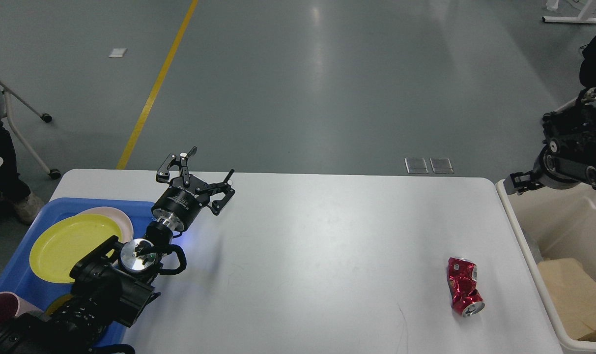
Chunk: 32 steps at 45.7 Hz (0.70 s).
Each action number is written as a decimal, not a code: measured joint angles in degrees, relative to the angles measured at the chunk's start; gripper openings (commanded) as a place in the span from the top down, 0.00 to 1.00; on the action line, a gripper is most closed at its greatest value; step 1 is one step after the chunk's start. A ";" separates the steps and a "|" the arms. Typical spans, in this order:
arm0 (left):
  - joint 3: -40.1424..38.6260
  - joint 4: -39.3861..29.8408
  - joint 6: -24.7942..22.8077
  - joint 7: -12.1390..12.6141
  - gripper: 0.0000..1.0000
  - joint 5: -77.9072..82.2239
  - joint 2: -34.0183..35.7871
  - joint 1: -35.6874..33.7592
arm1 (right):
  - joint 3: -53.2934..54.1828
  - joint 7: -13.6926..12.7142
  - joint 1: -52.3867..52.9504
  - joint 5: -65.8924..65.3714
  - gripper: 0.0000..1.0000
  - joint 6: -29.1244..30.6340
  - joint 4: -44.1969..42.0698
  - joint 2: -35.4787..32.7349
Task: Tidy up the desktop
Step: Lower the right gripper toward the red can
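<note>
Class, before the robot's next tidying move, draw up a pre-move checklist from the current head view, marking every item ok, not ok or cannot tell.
1. White rectangular desktop free of rubbish: not ok; crushed red metal can lies on its right side.
2. Can clear of other objects: ok; nothing touches it.
3. Left gripper free to grasp: ok; fingers open, holding nothing.
4. Right gripper free to grasp: cannot tell; fingers too small to see.
5. Beige rectangular plastic bin within reach beside the can: ok; it stands at the desktop's right edge.
6. Yellow round plate put away: ok; it sits in the blue plastic tray.
</note>
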 measured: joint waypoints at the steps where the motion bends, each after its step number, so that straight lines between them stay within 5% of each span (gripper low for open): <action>1: 0.00 0.00 0.00 0.00 0.03 0.00 0.00 0.00 | 0.27 -0.03 0.47 0.00 0.00 0.64 0.60 0.29; 15: 0.00 0.00 0.00 0.00 0.03 0.03 0.00 0.00 | 4.46 -0.53 1.49 0.18 0.00 5.25 9.41 5.74; 32: 0.00 0.00 0.00 0.00 0.03 0.01 0.00 0.00 | 10.73 -0.41 -8.74 0.29 0.00 4.93 5.26 8.27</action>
